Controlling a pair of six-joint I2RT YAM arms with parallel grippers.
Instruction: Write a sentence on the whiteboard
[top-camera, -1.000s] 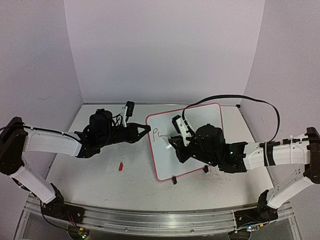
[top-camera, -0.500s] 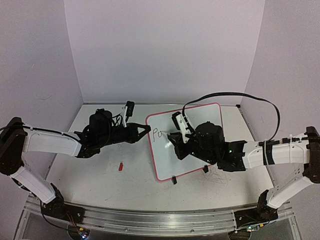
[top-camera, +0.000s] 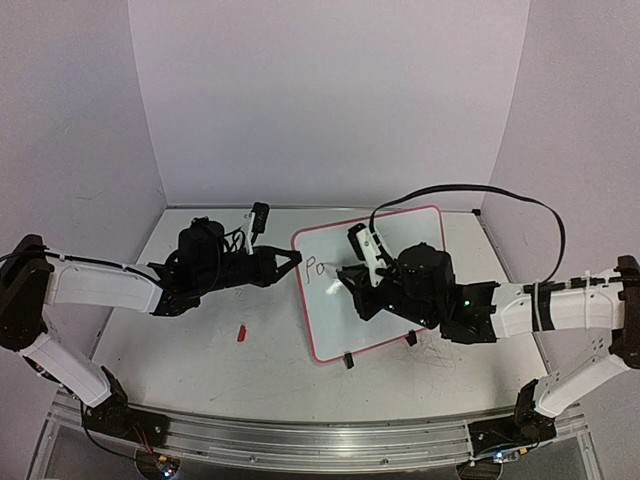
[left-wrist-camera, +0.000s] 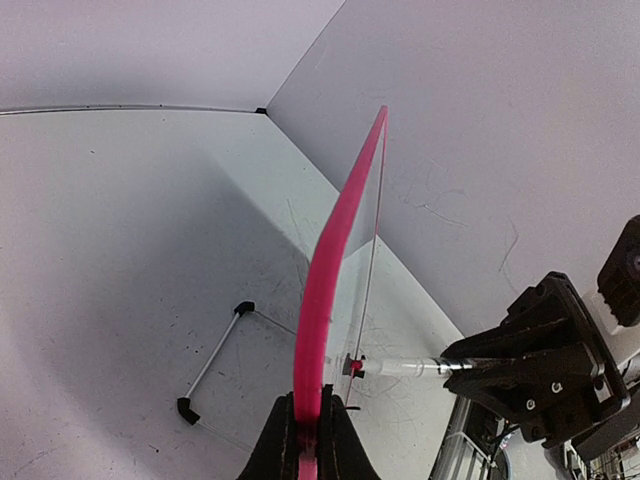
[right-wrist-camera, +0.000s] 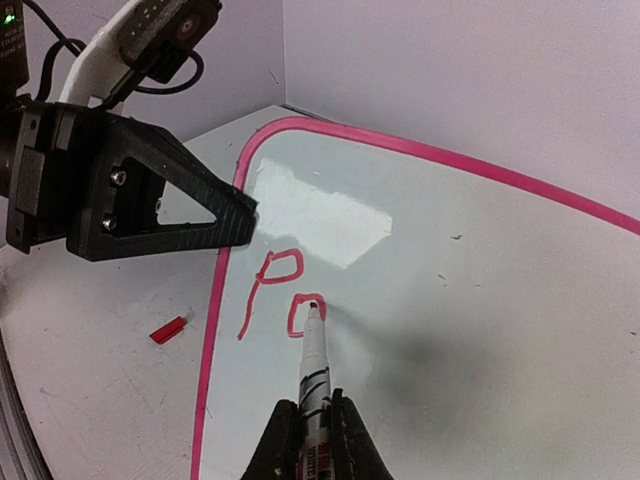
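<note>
Now | left arm: stretched low to the right over the table (top-camera: 200, 370), left gripper (top-camera: 292, 262) clamped on the whiteboard (top-camera: 425, 228) frame's left edge | right arm: reaching left across the board, right gripper (right-wrist-camera: 313, 425) pinching a marker (right-wrist-camera: 315, 360) | marker tip touching the red sentence (right-wrist-camera: 282, 292), which reads only "Po"

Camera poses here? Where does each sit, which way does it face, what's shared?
Top: high behind the robot, looking down; shows the left gripper, right gripper and whiteboard.
Left wrist: rides the left gripper, looking along the whiteboard's pink edge; its own jaws clamp that edge.
Right wrist: rides the right gripper, looking down the marker at the whiteboard face; its own jaws hold the marker.
Shared: each wrist view shows the other gripper.
</note>
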